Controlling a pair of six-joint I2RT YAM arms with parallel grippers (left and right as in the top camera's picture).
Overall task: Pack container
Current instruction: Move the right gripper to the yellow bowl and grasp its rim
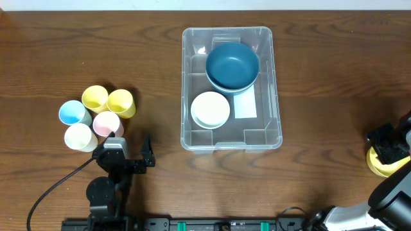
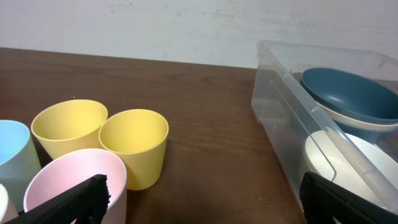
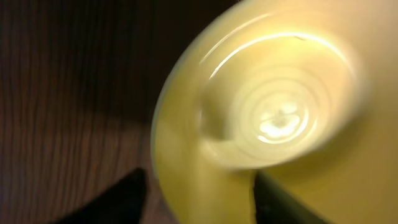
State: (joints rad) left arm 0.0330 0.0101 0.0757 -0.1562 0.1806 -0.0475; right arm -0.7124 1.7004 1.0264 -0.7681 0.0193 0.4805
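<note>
Yellow bowl (image 3: 273,118) (1): right gripper (image 3: 202,190) straddles rim, grip unclear. Left gripper (image 2: 205,193) spread wide. Cups (image 1: 106,122): 5. Container (image 1: 187,90): at least 3 bowls (image 1: 232,64).

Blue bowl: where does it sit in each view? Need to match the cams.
Overhead: blue bowl top centre, in the far end of the container.
Left wrist: blue bowl at the right edge, upper half.
Right wrist: not in it.
Shared landmark: the container, in the overhead and left wrist views only.
</note>
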